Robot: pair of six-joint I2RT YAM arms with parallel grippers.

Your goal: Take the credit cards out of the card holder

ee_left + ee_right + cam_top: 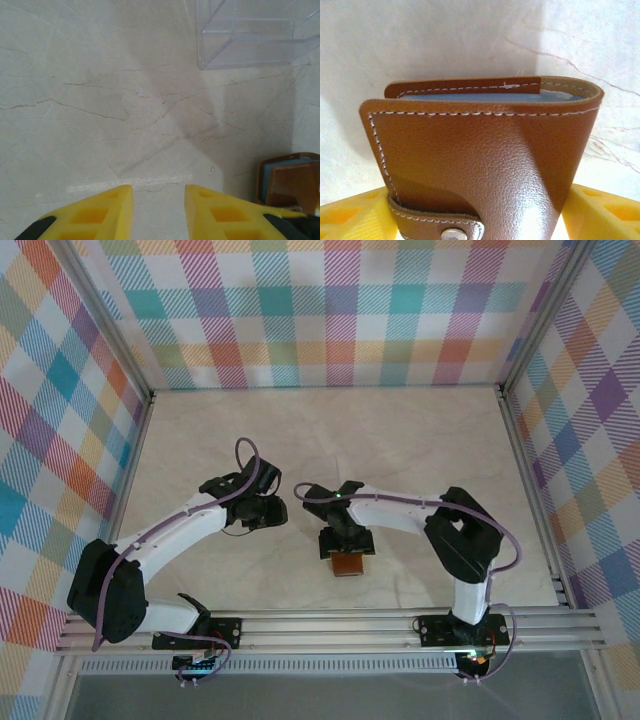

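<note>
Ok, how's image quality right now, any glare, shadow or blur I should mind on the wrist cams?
Right wrist: the card holder is sharp, stitching crisp, with a soft glare patch low on the leather; the right fingers at the bottom corners are blurred. Left wrist: soft crossing shadows on the table, the left fingers slightly soft. Top external: even light, no strong glare.

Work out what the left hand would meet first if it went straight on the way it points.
Likely the bare table top ahead of the left hand; the clear box sits off that line, though depth is unclear.
</note>
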